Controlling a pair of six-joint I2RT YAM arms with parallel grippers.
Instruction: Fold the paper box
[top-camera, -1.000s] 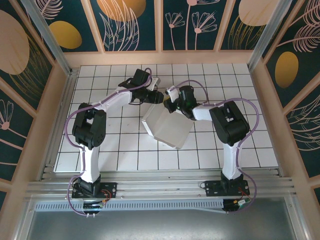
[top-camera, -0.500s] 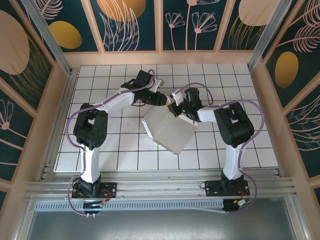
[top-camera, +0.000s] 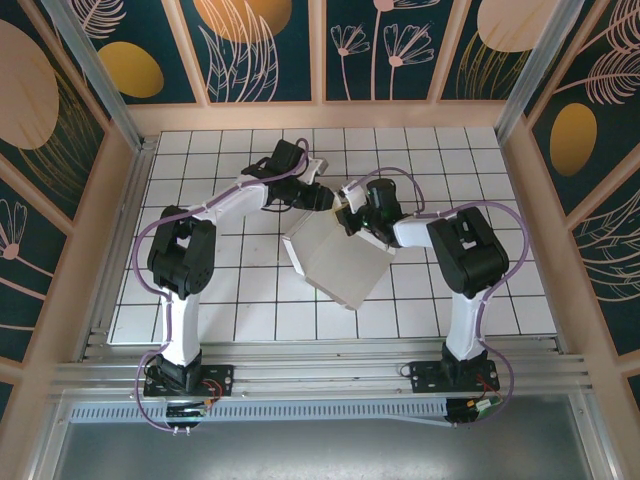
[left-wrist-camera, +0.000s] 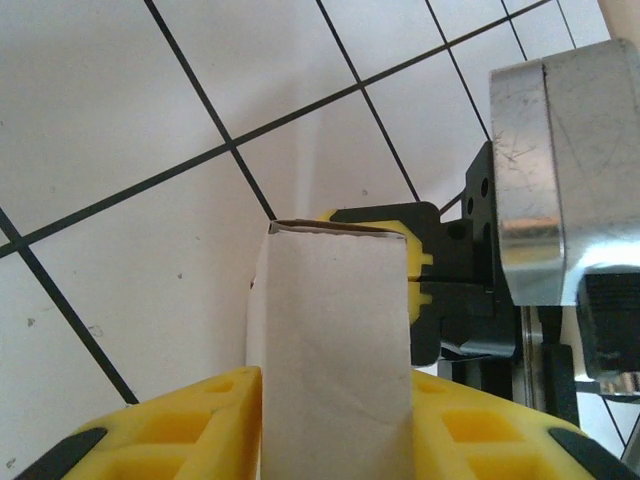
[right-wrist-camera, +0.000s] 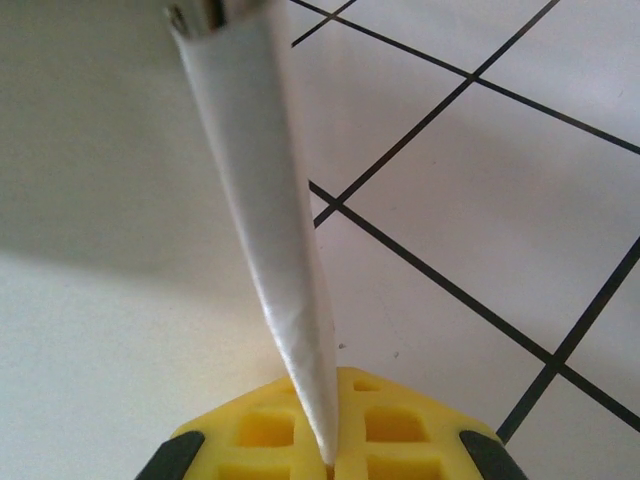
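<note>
The white paper box (top-camera: 340, 265) lies tilted on the grid table, its far corner raised between the two grippers. My left gripper (top-camera: 325, 200) is at that corner from the left. In the left wrist view its yellow fingers (left-wrist-camera: 190, 425) press both sides of an upright white panel of the paper box (left-wrist-camera: 335, 320), so the left gripper (left-wrist-camera: 335, 405) is shut on it. My right gripper (top-camera: 350, 218) meets the same corner from the right. In the right wrist view the right gripper (right-wrist-camera: 335, 462) is shut on the thin edge of a flap of the paper box (right-wrist-camera: 260, 200).
The white grid table (top-camera: 200, 300) spreads around the box, with wooden walls (top-camera: 110, 230) to the left, right and far side. The right arm's wrist and metal motor housing (left-wrist-camera: 560, 180) sit just beyond the held panel in the left wrist view.
Both grippers have moved slightly to the right at the box's far corner. The box has turned and shifted slightly towards the right.
</note>
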